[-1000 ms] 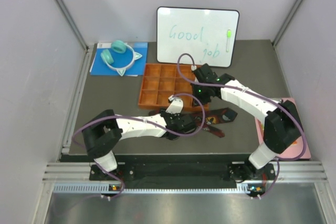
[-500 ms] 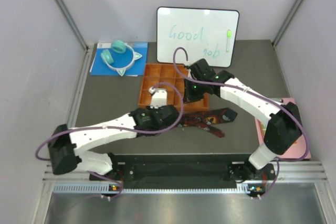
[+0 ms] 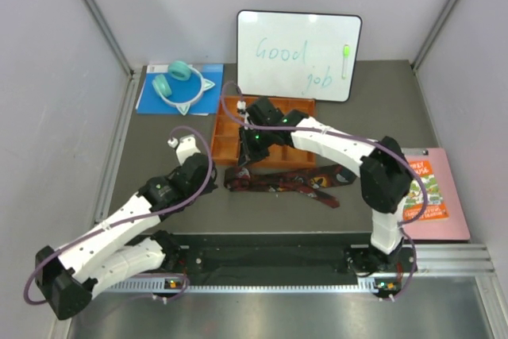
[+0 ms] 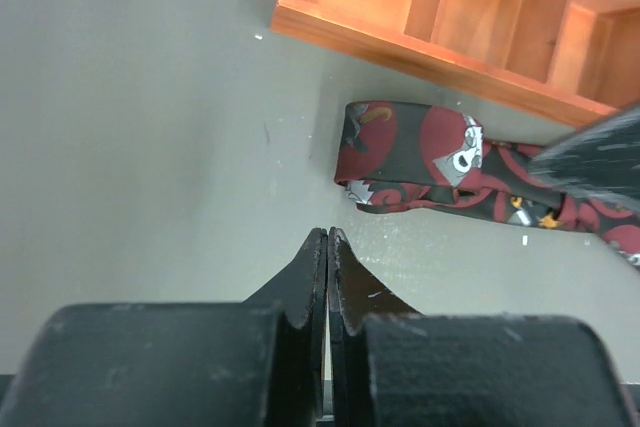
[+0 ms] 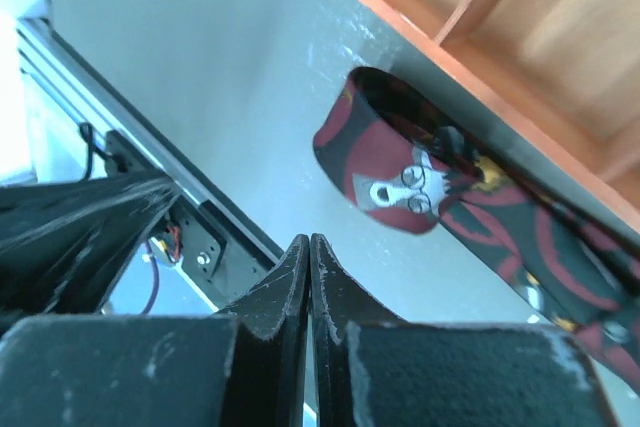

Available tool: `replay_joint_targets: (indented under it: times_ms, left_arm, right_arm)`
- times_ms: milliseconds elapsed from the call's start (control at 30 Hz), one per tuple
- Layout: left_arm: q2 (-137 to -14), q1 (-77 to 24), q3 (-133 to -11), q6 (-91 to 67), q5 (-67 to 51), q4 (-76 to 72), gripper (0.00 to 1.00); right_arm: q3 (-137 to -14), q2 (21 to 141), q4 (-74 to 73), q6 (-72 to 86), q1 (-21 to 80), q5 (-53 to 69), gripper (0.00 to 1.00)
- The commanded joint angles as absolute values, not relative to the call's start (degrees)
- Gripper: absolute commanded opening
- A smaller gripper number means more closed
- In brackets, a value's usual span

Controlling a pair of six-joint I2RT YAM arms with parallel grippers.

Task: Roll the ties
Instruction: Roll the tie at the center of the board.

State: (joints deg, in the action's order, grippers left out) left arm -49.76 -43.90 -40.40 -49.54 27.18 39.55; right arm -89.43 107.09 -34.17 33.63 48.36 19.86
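Necktie [image 4: 430, 162] lying unrolled on the table [image 3: 159, 140] just before the orange compartment tray [image 4: 400, 42], its doubled-over end to the left, where we judge the roll starts; we find left gripper [image 4: 328, 247] and right gripper [image 5: 309, 252] near that end, both pressed together and empty.

Bench [image 3: 159, 148]: dark grey and matte, with a few pale specks.
Tie [image 3: 286, 182]: dark red and black, laid out flat along the near side of the tray. Its left end is folded over, just clear of the tray wall.
Tray [image 3: 225, 134]: orange, divided into cells, mid-bench toward the back.
Whiteboard [image 3: 298, 53]: stands at the back, behind the tray.
Blue mat [image 3: 151, 97]: back left corner.
Pink book [image 3: 429, 196]: right edge, toward the front.
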Motion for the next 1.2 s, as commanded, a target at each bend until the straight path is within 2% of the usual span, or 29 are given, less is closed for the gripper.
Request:
replay_joint_targets:
  times_ms: [0,300,567,667,700,867,1167]
  left_arm:
    - [-48.69,-42.01,-38.77,-48.08,22.94,34.99,0.00]
    - [-48.78,-39.64,-36.04,-47.37,17.49,29.45,0.00]
    - [-50.53,-38.24,-35.16,-47.81,16.52,27.60,0.00]
    - [-50.45,-37.79,-34.81,-47.99,16.09,26.46,0.09]
    - [-50.45,-37.71,-34.46,-47.99,15.82,25.85,0.19]
    - [-51.32,-36.39,-33.58,-48.78,14.77,24.35,0.42]
    - [-54.13,-34.45,-29.89,-49.31,10.47,16.27,0.50]
  right_arm:
    - [-93.69,111.00,-30.94,35.51,50.09,22.94,0.00]
    - [-96.41,116.28,-31.46,34.02,50.45,21.80,0.00]
    - [-90.80,115.75,-30.15,32.87,50.36,19.69,0.00]
    - [-89.04,115.40,-29.71,32.35,49.92,19.42,0.00]
    - [-88.60,115.31,-29.45,32.17,49.75,19.34,0.00]
    - [-85.97,114.52,-28.13,31.99,49.22,19.16,0.00]
    - [-82.62,112.94,-26.72,32.08,48.87,18.72,0.00]
